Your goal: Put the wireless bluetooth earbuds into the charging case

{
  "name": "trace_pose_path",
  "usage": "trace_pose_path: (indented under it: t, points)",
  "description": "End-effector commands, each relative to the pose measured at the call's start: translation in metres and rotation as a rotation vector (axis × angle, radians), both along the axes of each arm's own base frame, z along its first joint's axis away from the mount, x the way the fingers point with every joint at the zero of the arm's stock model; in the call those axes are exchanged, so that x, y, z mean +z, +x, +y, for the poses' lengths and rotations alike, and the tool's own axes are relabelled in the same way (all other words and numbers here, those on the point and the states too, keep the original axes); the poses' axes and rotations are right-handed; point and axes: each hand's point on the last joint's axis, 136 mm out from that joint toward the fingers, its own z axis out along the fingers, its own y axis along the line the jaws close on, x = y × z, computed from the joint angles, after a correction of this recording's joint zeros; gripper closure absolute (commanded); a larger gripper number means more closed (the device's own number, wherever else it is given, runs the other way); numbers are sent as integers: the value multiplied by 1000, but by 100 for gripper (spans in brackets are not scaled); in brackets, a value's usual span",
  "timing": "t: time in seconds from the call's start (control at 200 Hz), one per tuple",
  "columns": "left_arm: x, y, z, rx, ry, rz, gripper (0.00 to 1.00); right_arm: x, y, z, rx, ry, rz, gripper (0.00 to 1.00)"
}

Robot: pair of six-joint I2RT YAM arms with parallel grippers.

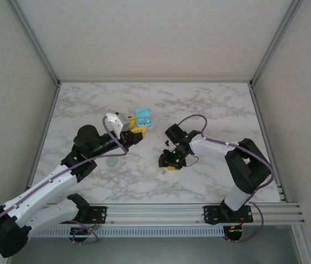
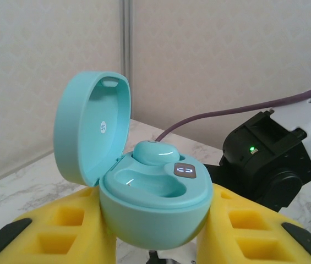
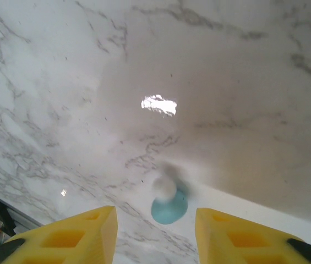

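Worktop (image 3: pixel 227 82) of marble lay under our right tool (image 3: pixel 154 234), whose yellow fingers (image 3: pixel 78 236) stood apart, holding nothing. A loose earbud (image 3: pixel 169 208), small and teal, lay on the stone just ahead of the gap, clear of both fingers. Our left tool (image 2: pixel 155 247) gripped the teal charging case (image 2: pixel 155 212), its lid (image 2: pixel 92 129) open, a second earbud (image 2: pixel 155 151) seated in one well.

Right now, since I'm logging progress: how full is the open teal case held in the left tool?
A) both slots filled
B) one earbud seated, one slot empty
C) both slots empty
B: in the charging case, one teal earbud sits in the far slot and the near slot is bare.
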Motion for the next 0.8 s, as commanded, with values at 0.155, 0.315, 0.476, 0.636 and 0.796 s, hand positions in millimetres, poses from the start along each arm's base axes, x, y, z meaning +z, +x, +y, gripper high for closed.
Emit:
trace_pose_path:
  t: [0.155, 0.315, 0.476, 0.636, 0.796]
  points:
    - [7, -4, 5, 20, -8, -37, 82, -5, 2, -2, 73, -134, -30, 57]
    - [7, -5, 6, 21, -5, -38, 82, -13, -5, 6, 122, -177, -23, 57]
    - [8, -5, 5, 20, -4, -38, 82, -22, -12, 11, 178, -236, -20, 59]
    - [8, -5, 6, 22, -3, -38, 82, -28, -11, 0, 191, -343, -38, 64]
    - [8, -5, 6, 21, -4, -35, 82, -28, -5, -12, 120, -403, -65, 71]
